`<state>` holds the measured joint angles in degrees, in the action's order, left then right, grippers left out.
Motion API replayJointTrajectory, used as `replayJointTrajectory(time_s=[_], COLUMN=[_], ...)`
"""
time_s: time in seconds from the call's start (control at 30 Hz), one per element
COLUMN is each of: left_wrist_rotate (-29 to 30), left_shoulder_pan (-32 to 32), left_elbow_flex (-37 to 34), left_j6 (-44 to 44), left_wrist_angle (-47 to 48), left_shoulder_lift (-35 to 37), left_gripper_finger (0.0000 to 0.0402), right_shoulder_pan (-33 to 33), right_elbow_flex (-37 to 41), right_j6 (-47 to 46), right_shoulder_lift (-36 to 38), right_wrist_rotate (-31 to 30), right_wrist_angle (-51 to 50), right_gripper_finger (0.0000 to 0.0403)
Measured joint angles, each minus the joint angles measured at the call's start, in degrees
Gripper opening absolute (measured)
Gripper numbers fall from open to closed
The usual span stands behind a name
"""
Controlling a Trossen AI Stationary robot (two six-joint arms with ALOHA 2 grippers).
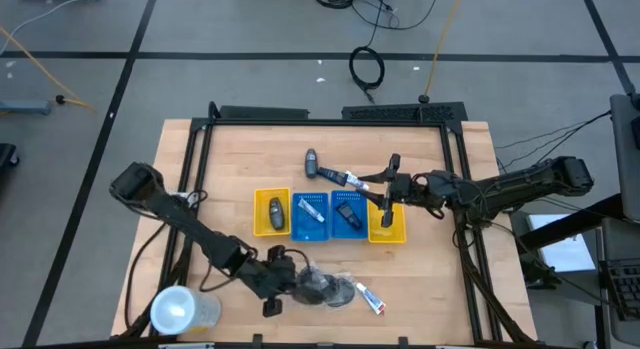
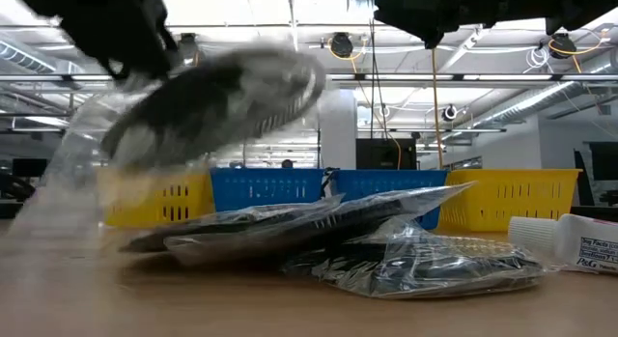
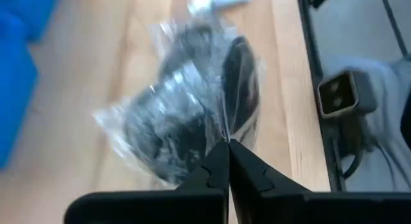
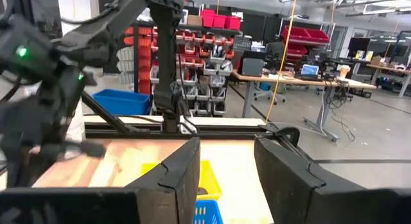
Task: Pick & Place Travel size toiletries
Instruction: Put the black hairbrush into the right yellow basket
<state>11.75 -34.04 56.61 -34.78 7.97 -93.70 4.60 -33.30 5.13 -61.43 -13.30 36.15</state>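
Note:
Several dark mesh puffs in clear wrappers lie near the table's near edge [image 1: 335, 292]. One wrapped puff [image 2: 217, 96] hangs tilted above the others [image 2: 386, 250], held by my shut left gripper [image 3: 228, 150], [image 1: 292, 279]. A white tube [image 1: 371, 300] lies to the right of the puffs, on its side. A dark bottle [image 1: 312, 165] and another tube [image 1: 350, 177] lie beyond the trays. My right gripper [image 4: 228, 166] is open and holds nothing, above the right-hand yellow tray [image 1: 388, 229]. My left gripper pinches the clear wrapper of one mesh puff at its edge [image 3: 226, 135] between the two shut fingertips. It comes at it slanting down from the table's left. The puff sits lifted clear and tilted above the other puffs in the low view.
Four slotted trays stand in a row mid-table: yellow [image 1: 272, 211], blue [image 1: 310, 217], blue [image 1: 347, 214], yellow; some hold small items. A clear whitish cup [image 1: 180, 310] stands at the near left corner. The table's frame rail [image 1: 330, 124] runs along the far edge.

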Motion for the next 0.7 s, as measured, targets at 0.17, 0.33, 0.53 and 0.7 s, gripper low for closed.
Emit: replayJointTrajectory(time_s=[0.17, 0.33, 0.53, 0.7], left_wrist_rotate=[8.2, 18.4, 32.5, 34.8], left_shoulder_pan=[0.2, 1.2, 3.7, 7.2], left_elbow_flex=[0.0, 0.1, 0.1, 0.1], left_j6=[5.2, 11.2, 15.6, 20.9], left_wrist_angle=[0.0, -0.4, -1.2, -5.1], left_shoulder_lift=[5.5, 9.7, 11.3, 11.4], left_gripper_finger=[0.0, 0.0, 0.0, 0.0], right_shoulder_pan=[0.0, 0.0, 0.1, 0.0], right_elbow_flex=[0.0, 0.0, 0.0, 0.0], right_j6=[0.0, -3.0, -3.6, -4.9], right_shoulder_lift=[0.0, 0.0, 0.0, 0.0], right_wrist_rotate=[0.0, 0.3, 6.2, 6.1], right_wrist_angle=[-1.3, -2.9, -2.8, -3.0], right_gripper_finger=[0.0139, 0.0139, 0.0139, 0.0139])
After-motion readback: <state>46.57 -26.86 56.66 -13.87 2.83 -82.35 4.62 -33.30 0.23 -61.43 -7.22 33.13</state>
